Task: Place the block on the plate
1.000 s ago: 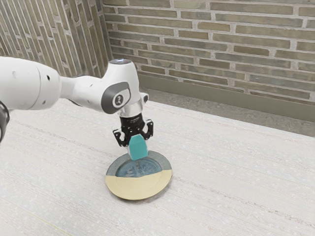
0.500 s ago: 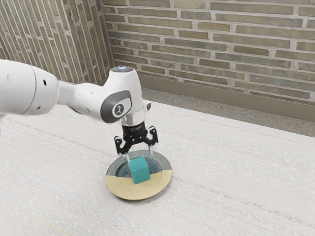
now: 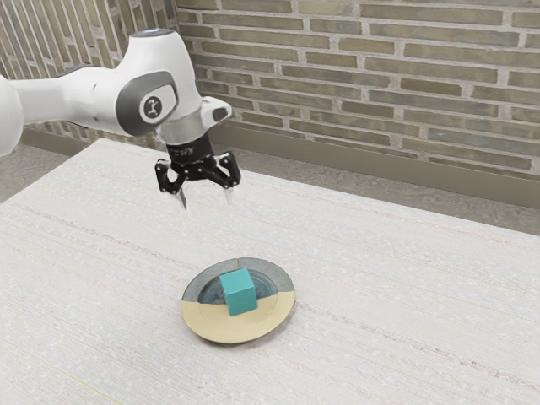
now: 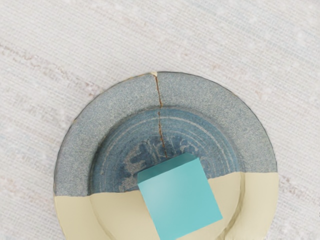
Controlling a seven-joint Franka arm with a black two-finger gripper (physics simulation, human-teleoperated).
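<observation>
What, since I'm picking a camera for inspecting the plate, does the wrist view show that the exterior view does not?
The wrist view adds the thin brown crack, traceable from the plate's rim to near the teal cube. The exterior view adds the Franka arm, its open gripper clear of the cube, and the brick wall. Both share the teal cube on the blue-gray and cream plate, and the pale tabletop.
</observation>
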